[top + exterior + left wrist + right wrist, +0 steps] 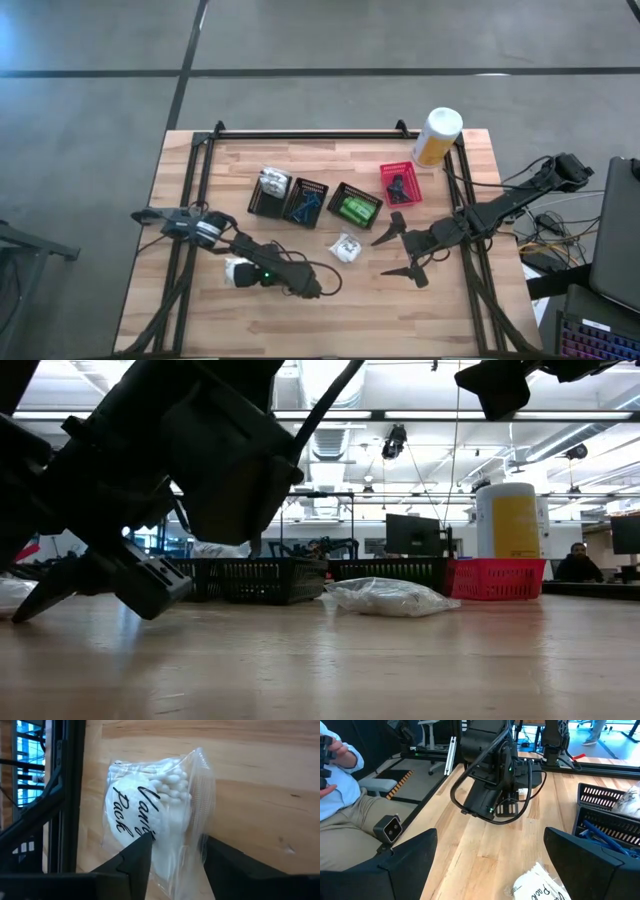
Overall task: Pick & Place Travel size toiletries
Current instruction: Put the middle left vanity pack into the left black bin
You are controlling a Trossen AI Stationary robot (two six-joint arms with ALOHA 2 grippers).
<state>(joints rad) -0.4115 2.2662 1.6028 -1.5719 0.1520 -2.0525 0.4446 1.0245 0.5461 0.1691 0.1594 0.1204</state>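
Left pincer [172, 850] is down at the near-left part of the wooden counter [200, 310], its two dark fingers [137, 852] closing on either side of a clear-wrapped white vanity pack [150, 815] — the bag of cotton buds and pads with script lettering lies on the wood, with the plastic between the finger tips. From above, the same pack [240, 270] shows as a white lump just at the end of the left arm.

Right pincer [405, 250] hovers over the counter's right half with its fingers spread wide and nothing between them. Just beside it, toward the middle, lies a second clear-wrapped white pack [347, 247], loose on the wood; the low view shows it [385, 597] resting flat in front of the baskets.

Behind it stands a row of small mesh baskets: a black basket with a white wrapped lump [272, 184], a black basket with something dark blue [305, 203], a black basket with bright green packets [355, 209], and a red basket [400, 185] holding a dark item. A white-and-yellow canister [437, 136] stands at the far right corner.

A seated person [340, 785] shows beyond the counter's edge in the right wrist view.
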